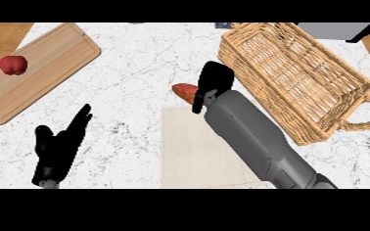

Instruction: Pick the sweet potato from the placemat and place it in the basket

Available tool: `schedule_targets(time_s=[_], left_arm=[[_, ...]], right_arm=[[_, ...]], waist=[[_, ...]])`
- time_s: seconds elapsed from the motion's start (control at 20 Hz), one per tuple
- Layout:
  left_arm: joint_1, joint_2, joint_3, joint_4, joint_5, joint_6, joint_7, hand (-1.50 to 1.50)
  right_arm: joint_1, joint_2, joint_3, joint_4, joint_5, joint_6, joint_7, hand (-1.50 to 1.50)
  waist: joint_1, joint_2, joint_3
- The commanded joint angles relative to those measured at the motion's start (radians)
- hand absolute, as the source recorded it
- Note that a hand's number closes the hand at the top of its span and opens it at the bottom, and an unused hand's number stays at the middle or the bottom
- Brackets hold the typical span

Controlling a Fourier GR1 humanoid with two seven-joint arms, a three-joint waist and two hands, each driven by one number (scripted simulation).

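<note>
white marbled counter (137, 73): spans the whole view; widest bare stretch in the middle, between board and basket.
woven wicker basket (296, 73): upper right, long and rectangular, set at a slant; open top, nothing seen inside; loop handle at its near right end; near left rim just beside the right forearm.
light wooden cutting board (51, 66): upper left, rounded corners, angled; cut off by the left edge of the view.
pale beige rectangular placemat (192, 147): lower centre, flat; far edge just under the right robot hand; right part hidden beneath the forearm.
grey right forearm (256, 137): enters from the lower right, slants up and left across the placemat.
left robot hand (57, 147): lower left, resting over bare counter, fingers straight and pointing up, holding nothing; well apart from everything else.
right robot hand (215, 78): just past the placemat's far edge, fingers curled round the sweet potato; right up against the basket's left rim.
orange tapered sweet potato (184, 92): in the right robot hand's grasp, one end sticking out to the left; beyond the placemat's far edge, not in the basket.
red apple (13, 64): on the cutting board, at the view's left edge.
</note>
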Motion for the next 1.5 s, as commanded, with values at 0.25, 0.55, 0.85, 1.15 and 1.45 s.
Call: schedule_targets(time_s=[0.25, 0.55, 0.85, 1.15, 1.45], left_arm=[[0.006, -0.016, -0.041, 0.052, -0.015, -0.008, 0.054, 0.00], [0.013, -0.012, -0.026, 0.073, 0.003, -0.017, 0.070, 0.00], [0.036, -0.031, -0.037, 0.068, -0.016, 0.003, 0.054, 0.00], [0.030, -0.029, -0.015, 0.072, -0.006, 0.008, 0.067, 0.00], [0.045, -0.033, -0.018, 0.057, -0.011, 0.016, 0.079, 0.00]], right_arm=[[-0.278, 0.019, -0.146, 0.140, 0.156, -0.304, 0.316, 1.50], [-0.432, -0.029, -0.211, 0.083, 0.351, -0.540, 0.288, 1.50], [-0.553, -0.041, -0.301, 0.145, 0.516, -0.572, 0.404, 1.50], [-0.664, -0.099, -0.417, 0.243, 0.655, -0.537, 0.409, 1.50], [-0.725, -0.124, -0.539, 0.304, 0.760, -0.521, 0.409, 1.50]], waist=[[0.038, 0.004, -0.011], [0.010, -0.008, -0.014], [0.001, -0.012, -0.015], [-0.020, -0.009, -0.015], [-0.033, -0.014, -0.013]])
